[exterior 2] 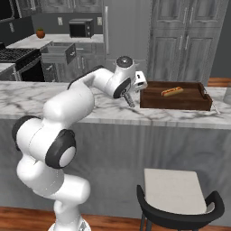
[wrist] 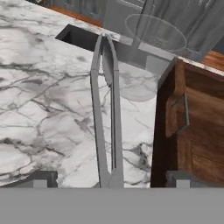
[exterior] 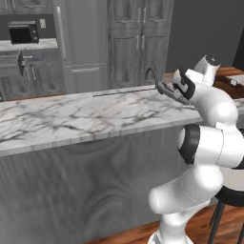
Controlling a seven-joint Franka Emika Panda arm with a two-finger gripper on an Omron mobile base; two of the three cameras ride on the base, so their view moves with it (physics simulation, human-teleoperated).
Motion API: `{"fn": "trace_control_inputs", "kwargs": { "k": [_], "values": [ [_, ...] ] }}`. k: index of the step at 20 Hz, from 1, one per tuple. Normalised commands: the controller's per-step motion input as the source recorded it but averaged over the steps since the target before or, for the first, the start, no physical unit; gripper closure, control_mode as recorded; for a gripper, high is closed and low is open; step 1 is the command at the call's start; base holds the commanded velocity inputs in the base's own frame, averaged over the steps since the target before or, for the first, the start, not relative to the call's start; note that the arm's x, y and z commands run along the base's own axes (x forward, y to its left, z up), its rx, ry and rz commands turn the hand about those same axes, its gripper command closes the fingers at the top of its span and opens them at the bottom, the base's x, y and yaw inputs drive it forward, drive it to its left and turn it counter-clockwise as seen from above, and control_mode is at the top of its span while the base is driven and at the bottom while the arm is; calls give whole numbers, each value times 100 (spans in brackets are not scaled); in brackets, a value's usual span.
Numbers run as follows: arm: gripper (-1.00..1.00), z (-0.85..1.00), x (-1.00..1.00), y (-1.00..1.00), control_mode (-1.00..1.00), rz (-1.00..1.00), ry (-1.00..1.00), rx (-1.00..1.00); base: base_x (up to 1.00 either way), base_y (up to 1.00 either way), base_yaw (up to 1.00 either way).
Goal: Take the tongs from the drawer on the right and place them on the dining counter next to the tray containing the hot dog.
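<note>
Tongs (wrist: 106,113) lie flat on the dining counter (exterior: 71,119), just beside the left wall of the tray (exterior 2: 176,100), where the task wants them. In the hand view the gripper (wrist: 109,178) stands spread wide above them, one dark fingertip (wrist: 41,178) out on each side of the joined end and neither touching the metal, so the tongs appear to be resting on their own weight. That spread, judged with their position, suggests the placing step is done and only a clean lift away is left; a finger catching the thin arms on the way up could drag them. The tongs are slim dark grey metal, two long narrow arms running nearly parallel from a closed end near the camera to tips that bow slightly apart. The counter is a white marble slab with grey veins, smooth and level, on a grey wood-grain base. The tray is dark brown wood with raised walls and a thin metal handle (wrist: 181,114) on its end, and it holds the hot dog (exterior 2: 172,91). A stool (exterior 2: 173,194) with a pale seat stands below the counter.
</note>
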Motion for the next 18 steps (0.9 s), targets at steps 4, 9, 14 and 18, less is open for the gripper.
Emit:
{"fn": "trace_control_inputs", "kwargs": {
  "k": [4, 9, 14, 18],
  "values": [
    [-100, 81, -46, 0, -100, 0, -4, 0, 0, 0, 0],
    [-100, 95, -40, 0, -100, 0, -2, 0, 0, 0, 0],
    [-100, 87, -33, 2, -100, 0, 0, 0, 0, 0, 0],
    [-100, 7, -64, 15, -100, 0, -10, 0, 0, 0, 0]
  ]
}}
